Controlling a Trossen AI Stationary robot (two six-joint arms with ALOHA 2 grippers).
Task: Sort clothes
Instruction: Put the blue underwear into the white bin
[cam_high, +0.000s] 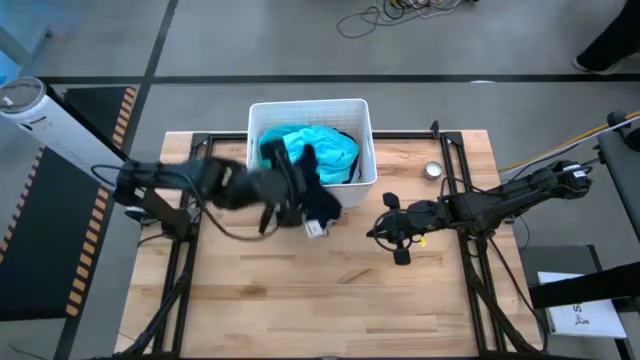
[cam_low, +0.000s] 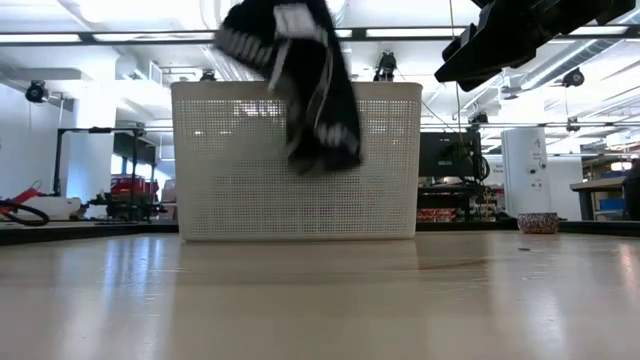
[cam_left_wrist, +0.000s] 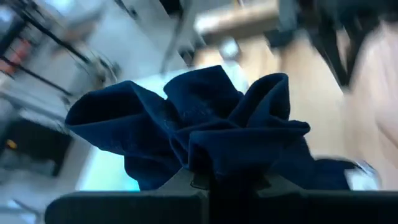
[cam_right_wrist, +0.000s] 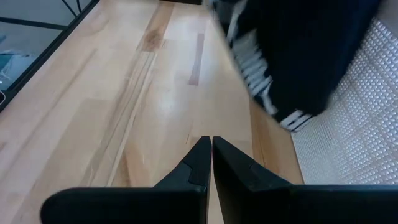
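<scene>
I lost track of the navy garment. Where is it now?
In the high view, the navy garment hangs from the shut left gripper at the white bin's front edge, left of the waiting right gripper.

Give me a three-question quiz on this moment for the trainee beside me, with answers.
1. True or false: the left gripper holds the navy garment in the air, clear of the table.
2. Which garment lies inside the white bin? A) turquoise B) red C) yellow
3. How do the right gripper's jaws stand, and do they hold anything?

Key
1. True; in the low view it hangs in front of the bin, above the tabletop.
2. A, the turquoise garment.
3. Shut and empty, over bare table beside the bin.
</scene>
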